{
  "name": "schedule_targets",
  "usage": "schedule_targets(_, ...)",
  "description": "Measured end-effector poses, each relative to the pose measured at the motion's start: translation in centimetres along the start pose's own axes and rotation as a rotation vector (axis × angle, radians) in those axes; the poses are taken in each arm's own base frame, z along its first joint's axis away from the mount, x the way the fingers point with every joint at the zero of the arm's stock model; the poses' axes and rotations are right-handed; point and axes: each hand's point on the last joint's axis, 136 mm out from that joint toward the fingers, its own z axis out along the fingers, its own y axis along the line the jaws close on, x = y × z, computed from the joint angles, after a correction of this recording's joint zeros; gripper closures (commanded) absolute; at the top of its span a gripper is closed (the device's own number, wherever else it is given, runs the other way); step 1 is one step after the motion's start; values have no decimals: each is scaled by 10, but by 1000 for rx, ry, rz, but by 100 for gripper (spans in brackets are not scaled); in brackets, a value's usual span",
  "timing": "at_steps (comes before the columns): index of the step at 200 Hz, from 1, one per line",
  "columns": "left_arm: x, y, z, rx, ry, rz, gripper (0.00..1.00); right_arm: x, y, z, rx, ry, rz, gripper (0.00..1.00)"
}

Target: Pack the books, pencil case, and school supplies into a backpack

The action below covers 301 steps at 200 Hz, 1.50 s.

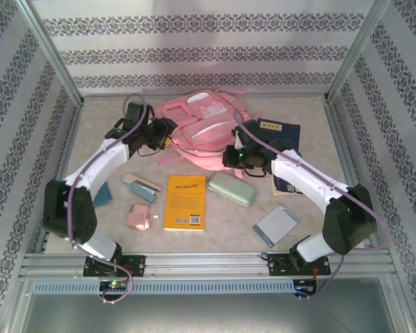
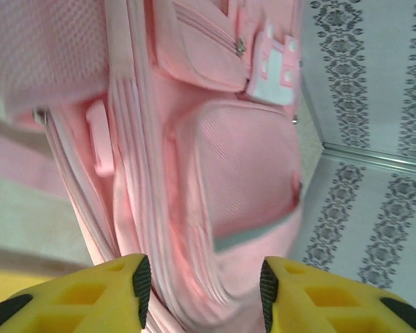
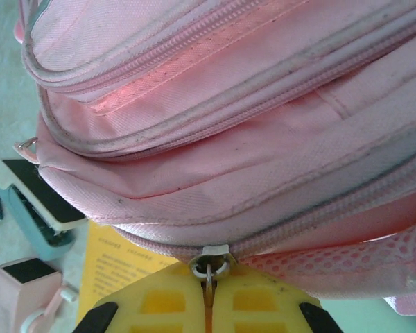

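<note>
Logging pink backpack (image 1: 201, 125) lying flat at the middle of the table's (image 1: 229, 232) far edge, straps trailing toward the centre.

Finding left claw (image 1: 165, 136) reaching in at the backpack's left side. From the left wrist view, seeing the yellow fingers (image 2: 90, 298) standing apart, about half open and clamping nothing, with the backpack's seamed side showing in the gap beyond them.

Finding right claw (image 1: 230, 154) sitting at the backpack's near right corner. From the right wrist view, seeing the jaws closed together and pinching the metal zip pull (image 3: 209, 267) at the end of a zipper line.

Noting yellow book (image 1: 185, 202) lying flat near the middle of the near edge, barcode end facing that edge. Noting mint pencil case (image 1: 231, 188) lying just beside the book's far right corner, angled.

Noting pink boxy item (image 1: 140, 218) and teal piece (image 1: 140, 187) lying left of the book, the teal one farther from the near edge.

Noting grey-blue pad (image 1: 276, 225) lying toward the near right corner.

Noting navy book (image 1: 281, 130) lying right of the backpack toward the far right corner, and second navy book (image 1: 288, 186) lying partly hidden under the right arm.
</note>
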Motion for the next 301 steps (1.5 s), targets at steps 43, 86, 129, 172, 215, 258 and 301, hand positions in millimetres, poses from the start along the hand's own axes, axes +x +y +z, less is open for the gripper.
schedule_targets(43,48,30,-36,-37,60,-115,40,17,36,6,-31,12,4,100)
schedule_targets(86,80,47,-31,-85,124,-171,40,36,50,22,-25,40,-17,100)
schedule_targets(129,102,61,-4,-140,182,-183,43,45,56,27,-19,45,-34,100)
schedule_targets(172,105,77,20,-176,192,-210,54,50,57,33,-5,50,-49,100)
schedule_targets(215,100,76,31,-172,174,-204,70,51,57,34,-2,51,-78,100)
schedule_targets(258,100,78,38,-184,181,-204,100,51,52,37,18,49,-120,100)
schedule_targets(301,95,77,36,-178,179,-203,100,50,49,38,27,48,-156,100)
